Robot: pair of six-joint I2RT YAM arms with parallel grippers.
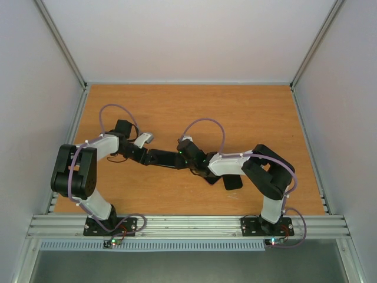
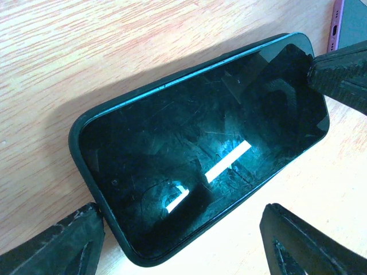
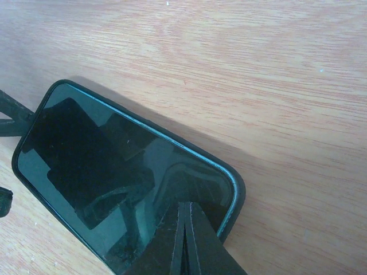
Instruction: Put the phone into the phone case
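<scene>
One phone [image 2: 200, 166] lay screen-up on the wooden worktop [image 1: 177, 112], between the two arms, mid-worktop. One dark phone case [image 2: 78, 140] ringed it, rim visible all round the glass; the phone looked seated in it, though the far corner was hidden, so not certain.

Two end effectors were in play. Left end effector [image 2: 183, 246]: released, two fingers spread wide, straddling one short end of the phone. Its left finger [image 2: 63, 243] sat just beside the case corner, contact unclear. Its right finger [image 2: 309, 243] stood apart from the case. Nothing was grasped.

Right end effector [image 3: 184, 213]: clenched, two fingers pressed together with nothing between them. Its tip rested on the screen near the opposite short end. The same tip showed in the left wrist view at the upper right of the phone.

One purple item [image 2: 347, 23] with a port slot poked in at the frame corner, near the phone but not touching. One flat dark object [image 1: 232, 182] lay on the worktop beside the right arm, in top view only.
</scene>
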